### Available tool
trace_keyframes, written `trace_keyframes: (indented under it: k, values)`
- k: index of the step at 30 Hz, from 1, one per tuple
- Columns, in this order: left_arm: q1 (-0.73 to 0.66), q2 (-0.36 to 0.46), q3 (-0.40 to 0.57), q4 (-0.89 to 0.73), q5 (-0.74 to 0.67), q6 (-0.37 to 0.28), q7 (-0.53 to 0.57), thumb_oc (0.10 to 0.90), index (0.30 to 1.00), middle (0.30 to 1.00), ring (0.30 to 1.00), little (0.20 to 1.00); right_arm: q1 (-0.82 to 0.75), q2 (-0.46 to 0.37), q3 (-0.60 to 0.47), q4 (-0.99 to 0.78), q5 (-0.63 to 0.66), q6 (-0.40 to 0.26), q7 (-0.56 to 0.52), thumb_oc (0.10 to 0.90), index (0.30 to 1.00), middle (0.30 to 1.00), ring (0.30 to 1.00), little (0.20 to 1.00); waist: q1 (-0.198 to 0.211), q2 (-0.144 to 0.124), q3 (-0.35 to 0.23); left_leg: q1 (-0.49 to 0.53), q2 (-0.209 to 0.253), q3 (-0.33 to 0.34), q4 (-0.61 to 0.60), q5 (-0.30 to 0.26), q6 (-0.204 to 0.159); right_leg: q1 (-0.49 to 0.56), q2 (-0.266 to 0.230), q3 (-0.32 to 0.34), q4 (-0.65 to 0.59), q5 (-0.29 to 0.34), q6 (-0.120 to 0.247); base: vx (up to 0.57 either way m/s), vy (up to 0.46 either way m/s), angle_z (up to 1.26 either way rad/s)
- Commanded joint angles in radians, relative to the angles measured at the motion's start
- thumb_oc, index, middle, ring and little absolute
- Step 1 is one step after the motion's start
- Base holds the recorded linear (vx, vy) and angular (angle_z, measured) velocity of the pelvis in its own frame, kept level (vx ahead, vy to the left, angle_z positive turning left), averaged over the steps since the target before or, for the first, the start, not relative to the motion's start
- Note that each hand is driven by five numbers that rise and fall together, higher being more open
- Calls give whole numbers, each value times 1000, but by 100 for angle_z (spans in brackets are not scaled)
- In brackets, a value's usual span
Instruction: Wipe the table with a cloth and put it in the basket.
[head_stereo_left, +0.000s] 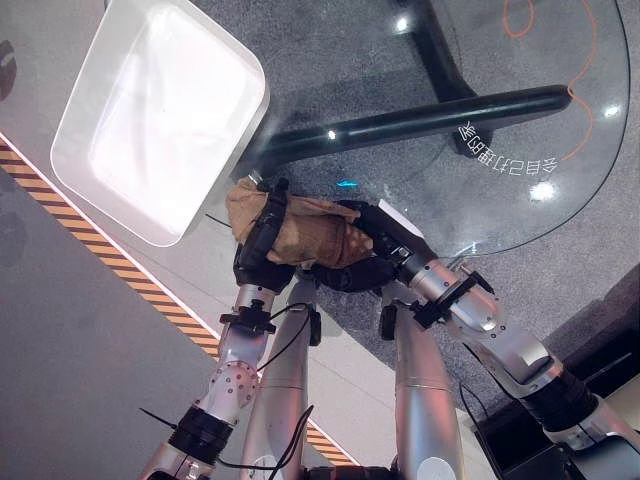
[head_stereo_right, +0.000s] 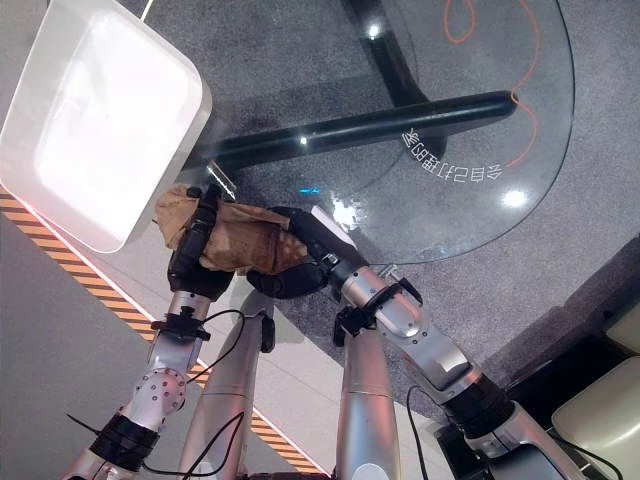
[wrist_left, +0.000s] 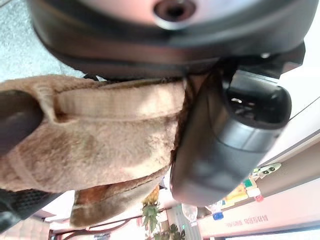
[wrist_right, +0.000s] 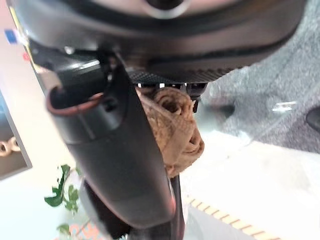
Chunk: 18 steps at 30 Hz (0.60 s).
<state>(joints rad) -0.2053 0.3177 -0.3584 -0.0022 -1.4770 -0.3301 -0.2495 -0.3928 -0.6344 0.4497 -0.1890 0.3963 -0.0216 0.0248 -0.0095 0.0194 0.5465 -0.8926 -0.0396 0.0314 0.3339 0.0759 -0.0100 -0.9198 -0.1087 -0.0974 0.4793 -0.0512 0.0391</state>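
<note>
A brown cloth (head_stereo_left: 312, 232) is bunched at the near edge of the round glass table (head_stereo_left: 480, 160), stretched between both hands. My left hand (head_stereo_left: 262, 238) grips its left end, with the thumb (wrist_left: 225, 140) curled over the plush fabric (wrist_left: 105, 140). At the other end my right hand (head_stereo_left: 378, 240) is curled on it, and a wad of cloth (wrist_right: 175, 127) is pinched beside its thumb (wrist_right: 120, 150). The white rectangular basket (head_stereo_left: 252, 122) stands just beyond and left of the left hand, with nothing in it. In the right eye view the cloth (head_stereo_right: 245, 245) lies between the left hand (head_stereo_right: 195, 250) and the right hand (head_stereo_right: 312, 255).
Black table legs (head_stereo_left: 440, 112) show through the glass. An orange line is printed on the glass at the far side. A yellow-and-black striped line (head_stereo_left: 120, 265) runs across the floor under the basket's near corner.
</note>
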Motion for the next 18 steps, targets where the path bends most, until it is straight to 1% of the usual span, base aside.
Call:
trace_keyframes:
  k: [1, 6, 14, 16, 18]
  values:
    - [77, -5, 26, -184, 67, -7, -108, 100, 300, 300, 300, 200, -27, 23, -134, -184, 57, -175, -50, 800, 900, 900, 900, 900, 6, 2, -27, 40, -58, 27, 43, -113, 51, 31, 73, 13, -91, 70, 42, 0, 0, 0]
    - [82, -8, 36, -186, 73, -5, -111, 100, 300, 300, 300, 200, -7, 32, -163, -193, 62, -186, -70, 800, 900, 900, 900, 900, 1, 2, -27, 36, -55, 29, 45, -116, 50, 25, 73, 16, -87, 68, 42, 3, -1, -1]
    - [94, -13, 48, -187, 76, -1, -123, 100, 300, 300, 300, 200, 25, 41, -178, -188, 60, -198, -58, 800, 900, 900, 900, 900, -2, 2, -27, 38, -53, 34, 41, -117, 49, 28, 73, 17, -93, 68, 42, 0, -1, -2]
    - [97, -14, 49, -187, 74, -20, -131, 100, 300, 300, 300, 200, 28, 41, -179, -187, 65, -198, -53, 800, 900, 900, 900, 900, -3, 2, -27, 41, -52, 34, 37, -114, 47, 32, 74, 19, -96, 69, 42, 0, 0, 0]
    - [97, -13, 60, -194, 86, -59, -144, 100, 300, 300, 300, 200, 30, 41, -178, -190, 67, -189, -51, 800, 900, 900, 900, 900, -3, 3, -27, 45, -51, 36, 35, -114, 47, 34, 75, 20, -96, 67, 41, 0, 0, 0]
